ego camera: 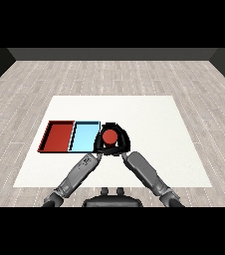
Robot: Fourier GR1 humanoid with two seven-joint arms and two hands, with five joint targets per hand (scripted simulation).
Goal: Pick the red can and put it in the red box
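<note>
The red can (109, 136) stands upright on the white table, just right of the light blue tray (84, 137). My right hand (124, 141) curls round the can from its far side and its right. My left hand (99, 145) lies against the can's near left side, by the blue tray's near right corner, its fingers relaxed and not wrapped round anything. The red tray (57, 136) lies left of the blue one and holds nothing. The can's lower body is hidden by the hands.
The two trays sit side by side at the left middle of the white table (149, 124). Bare tabletop stretches to the right and beyond the hands. Grey wooden floor surrounds the table.
</note>
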